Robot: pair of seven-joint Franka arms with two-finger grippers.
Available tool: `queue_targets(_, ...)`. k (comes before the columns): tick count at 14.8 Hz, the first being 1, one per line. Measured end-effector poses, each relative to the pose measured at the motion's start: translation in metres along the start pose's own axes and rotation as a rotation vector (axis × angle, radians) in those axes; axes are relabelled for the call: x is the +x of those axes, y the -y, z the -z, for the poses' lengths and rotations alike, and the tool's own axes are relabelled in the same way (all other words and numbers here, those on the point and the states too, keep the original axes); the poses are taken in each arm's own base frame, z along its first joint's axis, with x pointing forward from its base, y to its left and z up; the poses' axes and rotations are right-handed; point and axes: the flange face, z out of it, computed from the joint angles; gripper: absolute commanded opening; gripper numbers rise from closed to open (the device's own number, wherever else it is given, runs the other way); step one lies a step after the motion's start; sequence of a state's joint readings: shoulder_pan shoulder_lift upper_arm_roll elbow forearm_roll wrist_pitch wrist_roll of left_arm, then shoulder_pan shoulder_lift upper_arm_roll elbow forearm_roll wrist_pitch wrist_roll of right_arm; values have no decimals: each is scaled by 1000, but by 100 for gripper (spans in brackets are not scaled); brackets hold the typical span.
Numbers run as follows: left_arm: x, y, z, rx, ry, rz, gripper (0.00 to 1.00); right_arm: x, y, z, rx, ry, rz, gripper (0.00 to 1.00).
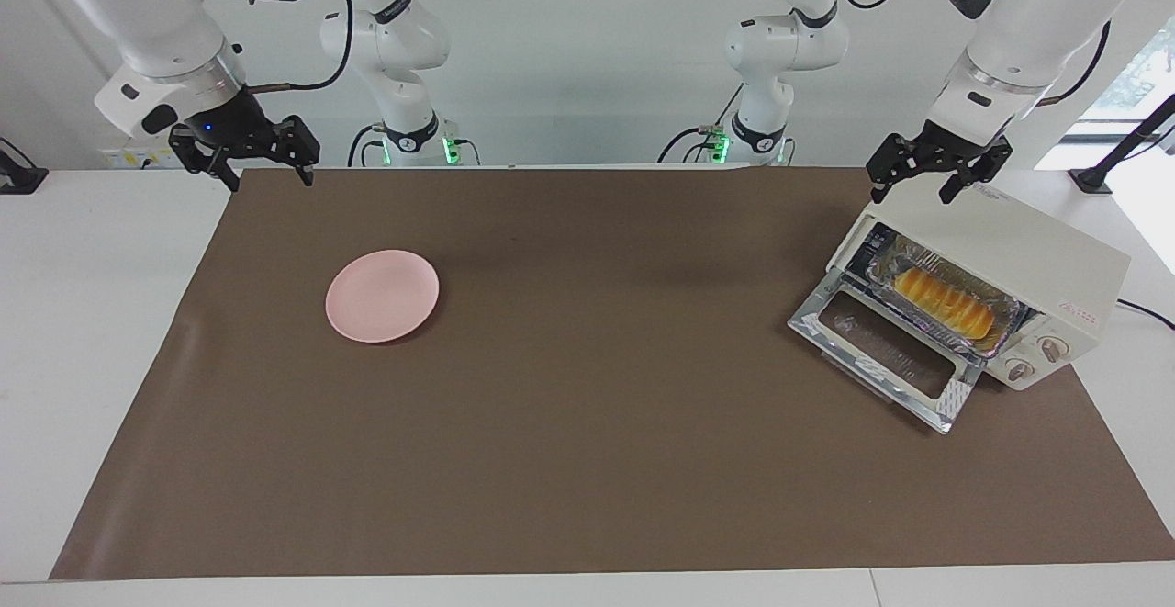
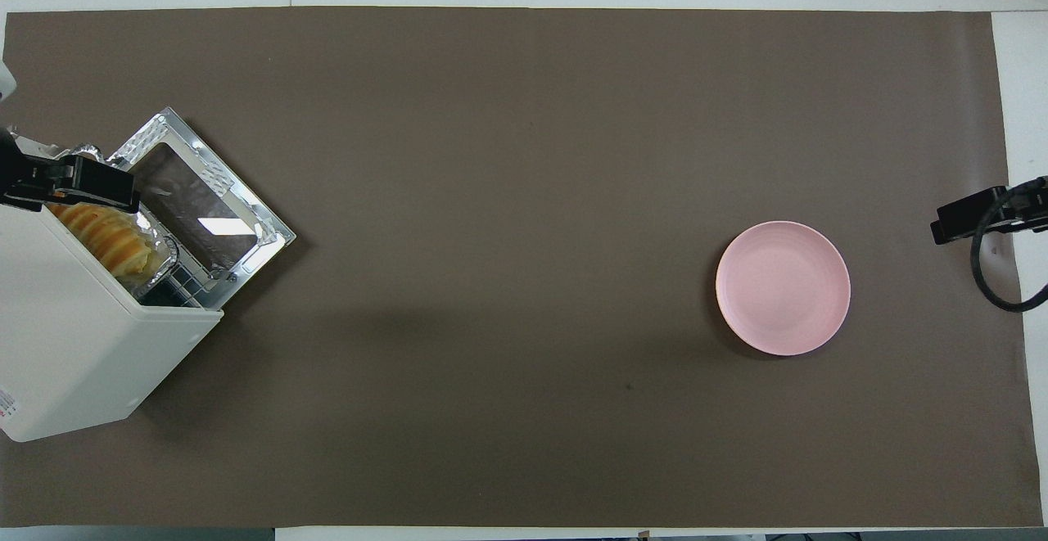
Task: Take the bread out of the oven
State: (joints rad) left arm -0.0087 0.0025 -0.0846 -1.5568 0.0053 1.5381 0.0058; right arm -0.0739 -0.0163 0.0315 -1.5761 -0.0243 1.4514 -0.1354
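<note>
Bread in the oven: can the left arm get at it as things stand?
Probably yes. The oven door is dropped open, the bread lies exposed in its foil tray, and the left gripper, open, hangs over the oven's top with nothing between.

- The toaster oven (image 1: 1001, 267) stands on the mat (image 1: 587, 460) at the left arm's end of the tabletop (image 1: 92, 313), its door (image 1: 886, 359) dropped open flat.
- The bread (image 1: 945, 306) lies in a foil tray (image 1: 1005, 327) inside the oven.
- The plate (image 1: 382, 296) sits on the mat toward the right arm's end, well apart from the oven.
- The left pincer (image 1: 923, 186) hangs over the oven's top.
- The right pincer (image 1: 268, 175) hangs over the middle of the mat's end edge nearest the right arm's base.
</note>
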Motion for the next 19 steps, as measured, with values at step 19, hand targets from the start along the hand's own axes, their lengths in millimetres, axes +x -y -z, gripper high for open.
queue_targets(19, 70, -21, -105, 188, -24, 483, 100, 0, 0, 0, 0, 0, 0, 100)
